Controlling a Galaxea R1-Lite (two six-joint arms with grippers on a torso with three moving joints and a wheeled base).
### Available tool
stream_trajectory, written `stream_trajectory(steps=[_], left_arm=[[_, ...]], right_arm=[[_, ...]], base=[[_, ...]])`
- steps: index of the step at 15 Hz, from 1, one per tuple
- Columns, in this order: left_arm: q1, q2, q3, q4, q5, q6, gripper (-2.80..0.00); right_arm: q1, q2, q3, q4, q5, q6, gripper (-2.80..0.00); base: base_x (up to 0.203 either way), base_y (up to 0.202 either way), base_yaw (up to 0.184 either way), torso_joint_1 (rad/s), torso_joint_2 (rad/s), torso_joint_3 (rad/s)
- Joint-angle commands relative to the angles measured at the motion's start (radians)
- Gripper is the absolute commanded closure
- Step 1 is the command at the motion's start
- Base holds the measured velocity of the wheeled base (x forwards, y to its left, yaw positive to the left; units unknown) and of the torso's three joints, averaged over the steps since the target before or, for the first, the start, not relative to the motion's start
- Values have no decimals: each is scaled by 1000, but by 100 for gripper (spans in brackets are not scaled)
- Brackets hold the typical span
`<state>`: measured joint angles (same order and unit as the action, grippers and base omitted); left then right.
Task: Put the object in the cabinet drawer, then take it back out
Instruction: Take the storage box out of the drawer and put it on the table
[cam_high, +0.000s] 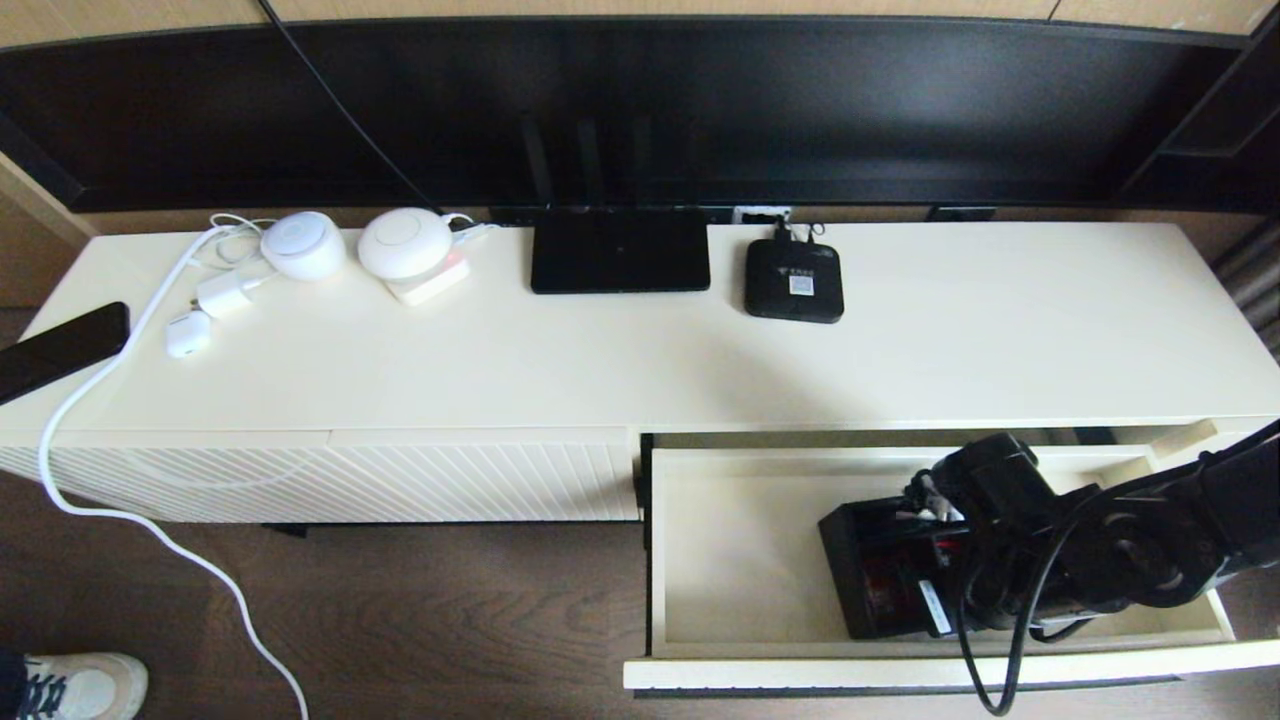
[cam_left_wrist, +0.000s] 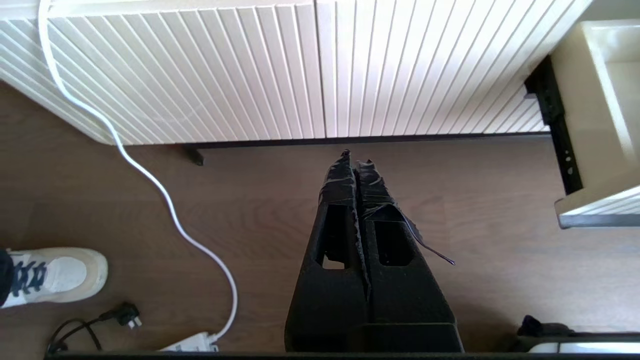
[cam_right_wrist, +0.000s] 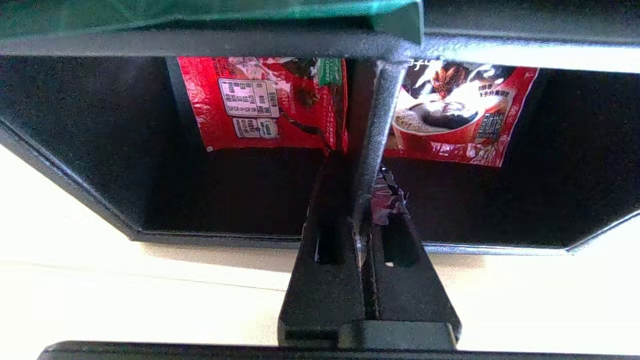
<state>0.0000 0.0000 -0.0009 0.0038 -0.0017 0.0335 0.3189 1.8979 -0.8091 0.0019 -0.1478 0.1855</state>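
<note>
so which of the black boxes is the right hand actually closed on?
The organizer box inside the open drawer; the right hand pinches its divider. The router and set-top box sit untouched on top.

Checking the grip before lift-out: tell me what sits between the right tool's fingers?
In the right wrist view, the right tool is shut on a thin divider wall of the black organizer box, red packets either side.

Some print is legible: the red sachets inside the organizer box carry partly readable labels.
</note>
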Motion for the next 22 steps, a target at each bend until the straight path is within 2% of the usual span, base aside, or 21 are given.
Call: stream_trajectory(steps=[1,7,19,22], left_arm=[[0,0,-1,1,0,0,0],[0,2,0,0,0,0,0],[0,2,-1,1,0,0,0],[0,0,-1,0,0,0,0]], right_arm=[[0,-6,-1,1,-1,2,0],[11,-33,18,1,-2,2,0],[14,-263,86,16,-8,-6,0],[13,-322,108,17,-35,-7,0]], base=[[0,0,0,0,0,0],[0,0,0,0,0,0],[0,0,0,0,0,0],[0,0,0,0,0,0]])
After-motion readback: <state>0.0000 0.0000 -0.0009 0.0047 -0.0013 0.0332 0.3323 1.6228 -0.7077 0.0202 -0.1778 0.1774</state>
